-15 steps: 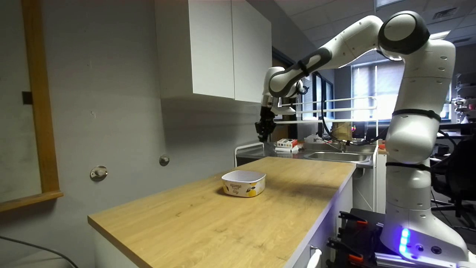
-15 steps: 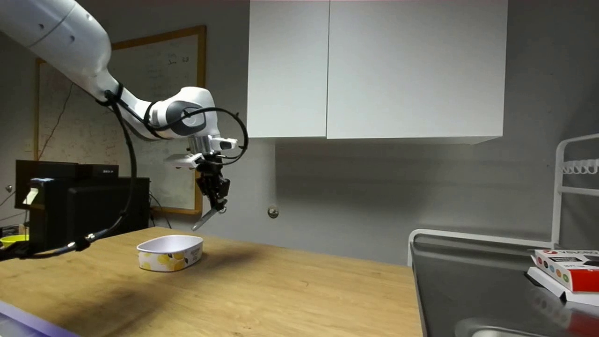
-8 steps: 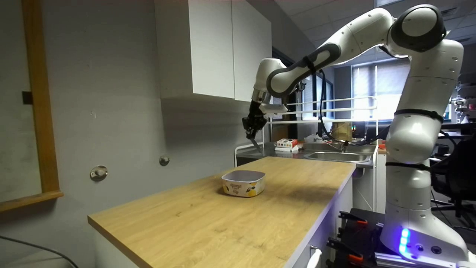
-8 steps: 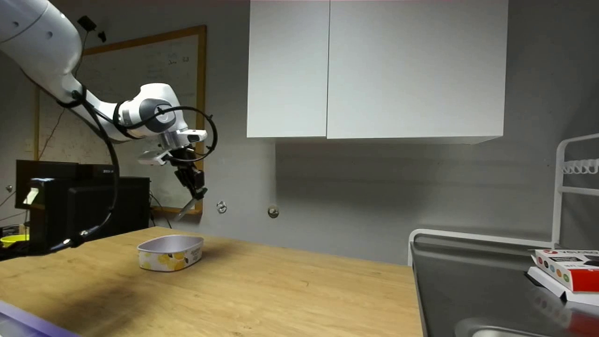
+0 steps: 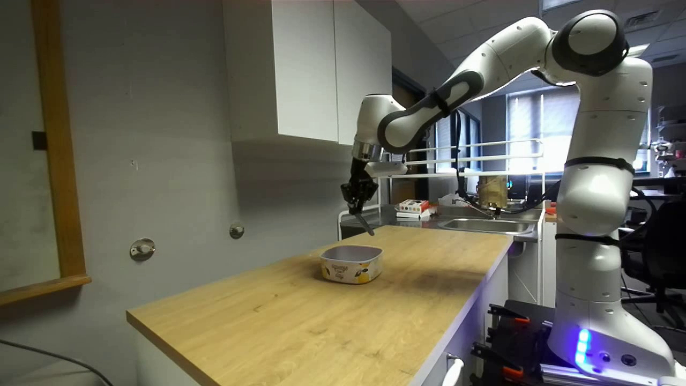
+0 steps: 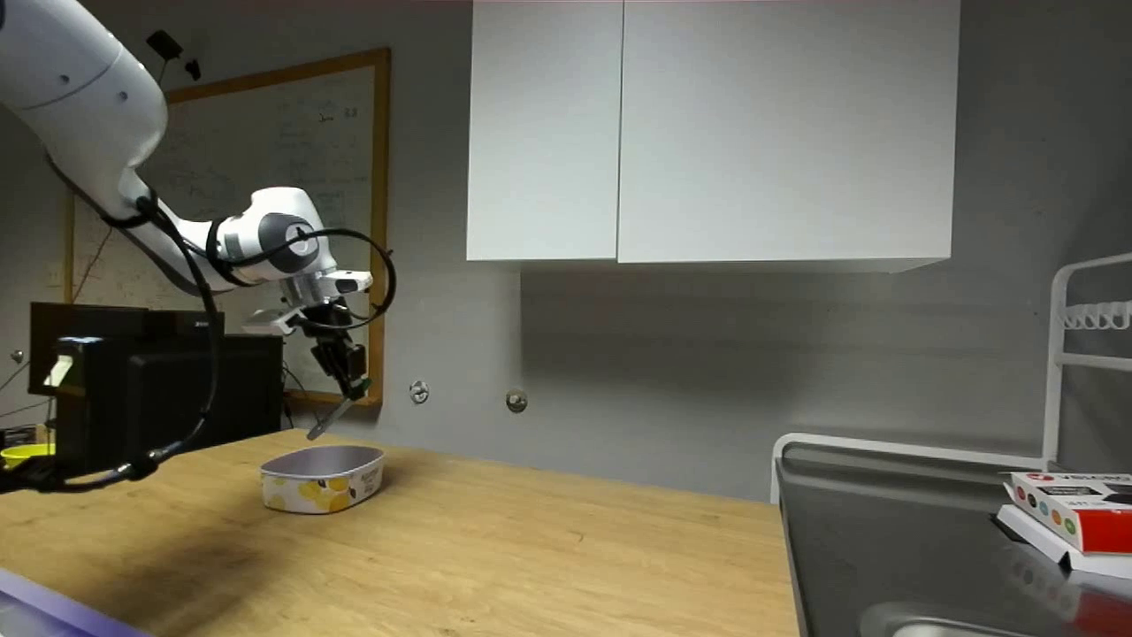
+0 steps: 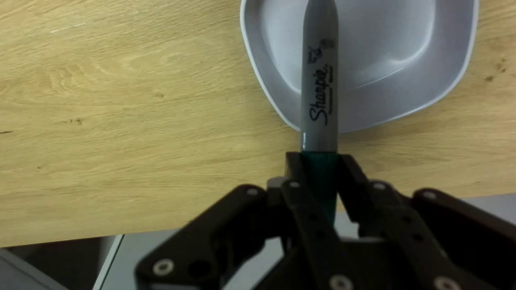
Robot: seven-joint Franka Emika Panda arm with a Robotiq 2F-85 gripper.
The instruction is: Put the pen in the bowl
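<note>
The pen is a grey Sharpie marker (image 7: 320, 88) with a dark green cap. My gripper (image 7: 320, 161) is shut on its cap, one finger on each side. The grey body points out past the fingertips. In both exterior views the pen (image 5: 364, 224) (image 6: 330, 419) hangs tilted from the gripper (image 5: 354, 210) (image 6: 356, 387), in the air above bowl height. The bowl (image 5: 351, 268) is white with a lemon pattern, and stands upright on the counter (image 6: 320, 493). In the wrist view the pen overlaps the bowl (image 7: 375, 110), whose visible inside holds nothing.
The wooden counter (image 5: 300, 316) runs along the grey wall. A white wall cabinet (image 6: 778, 133) hangs above. A metal sink (image 5: 485, 225), a red and white box (image 6: 1074, 509) and a white rail rack (image 6: 1057, 354) stand beyond the counter's end.
The arm swings toward the bowl's side, leftward in both exterior views, then lowers a little in the last half second. The pen stays in the gripper. The bowl has not moved.
</note>
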